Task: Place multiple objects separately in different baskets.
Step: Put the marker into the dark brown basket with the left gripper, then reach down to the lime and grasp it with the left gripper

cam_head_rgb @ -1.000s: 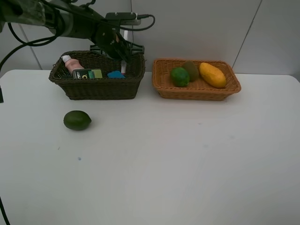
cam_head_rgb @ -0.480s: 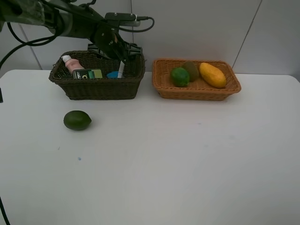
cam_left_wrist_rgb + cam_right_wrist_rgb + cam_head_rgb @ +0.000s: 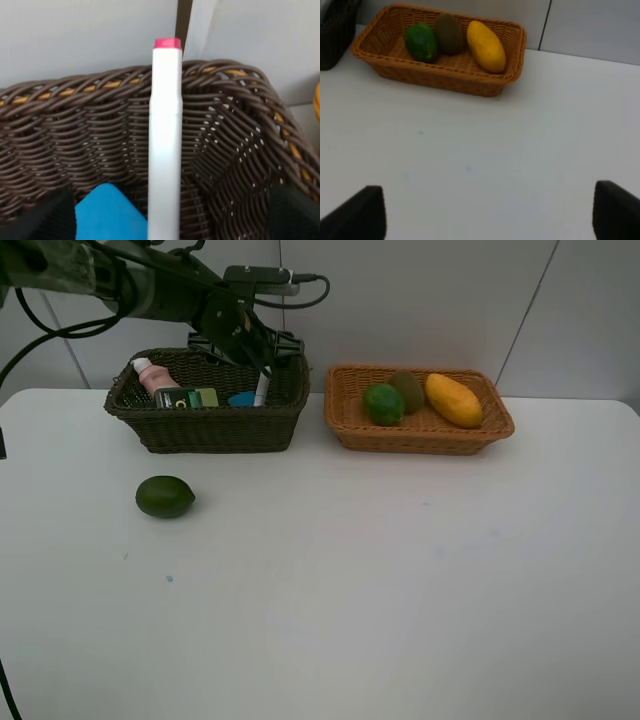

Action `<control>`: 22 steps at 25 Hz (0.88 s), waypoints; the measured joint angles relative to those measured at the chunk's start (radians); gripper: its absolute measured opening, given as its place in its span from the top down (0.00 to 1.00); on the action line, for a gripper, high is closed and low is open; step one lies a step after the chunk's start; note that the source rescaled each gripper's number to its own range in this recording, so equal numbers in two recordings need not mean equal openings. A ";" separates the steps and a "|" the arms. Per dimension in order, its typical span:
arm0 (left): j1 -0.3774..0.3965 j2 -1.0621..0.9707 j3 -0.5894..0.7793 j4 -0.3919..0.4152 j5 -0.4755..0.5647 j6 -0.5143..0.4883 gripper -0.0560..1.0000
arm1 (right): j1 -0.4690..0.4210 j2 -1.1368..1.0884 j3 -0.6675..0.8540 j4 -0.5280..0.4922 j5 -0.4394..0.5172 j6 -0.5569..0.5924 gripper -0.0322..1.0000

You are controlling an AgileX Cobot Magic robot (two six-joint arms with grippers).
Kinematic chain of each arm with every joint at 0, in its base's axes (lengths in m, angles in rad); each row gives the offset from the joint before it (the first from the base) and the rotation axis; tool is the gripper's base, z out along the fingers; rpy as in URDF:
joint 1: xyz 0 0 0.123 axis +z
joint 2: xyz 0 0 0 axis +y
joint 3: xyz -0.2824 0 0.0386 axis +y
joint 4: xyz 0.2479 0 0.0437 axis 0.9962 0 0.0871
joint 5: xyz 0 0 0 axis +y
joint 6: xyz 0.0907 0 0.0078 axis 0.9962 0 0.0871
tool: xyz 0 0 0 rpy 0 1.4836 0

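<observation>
With one green fruit (image 3: 165,497) left alone on the tabletop (image 3: 360,580), the sorting looks nearly finished. The white marker (image 3: 165,135) stands in the dark basket (image 3: 205,425) beside the blue eraser (image 3: 107,212), pink bottle (image 3: 152,374) and green box (image 3: 188,398), between the spread-open left gripper (image 3: 262,358) jaws. The tan basket (image 3: 395,67) holds a green fruit (image 3: 421,42), kiwi (image 3: 450,33) and mango (image 3: 486,46); the right gripper, empty, hangs open over bare tabletop.

Soft, even light is falling from overhead, leaving the desk (image 3: 400,570) bright and throwing only faint shadows beneath the lone green fruit (image 3: 165,497). Nothing is glaring. The left wrist view is showing the white marker (image 3: 165,140) clearly, and the right wrist view is looking mildly blurred.
</observation>
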 joint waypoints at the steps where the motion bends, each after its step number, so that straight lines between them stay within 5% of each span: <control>1: 0.000 0.000 0.000 0.000 -0.004 0.000 0.00 | 0.000 0.000 0.000 0.000 0.000 0.000 0.00; 14: -0.039 -0.123 0.000 -0.018 0.241 0.026 0.00 | 0.000 0.000 0.000 0.000 0.000 0.000 0.00; 22: -0.047 -0.219 0.022 -0.216 0.441 0.349 0.00 | 0.000 0.000 0.000 0.000 0.000 0.000 0.00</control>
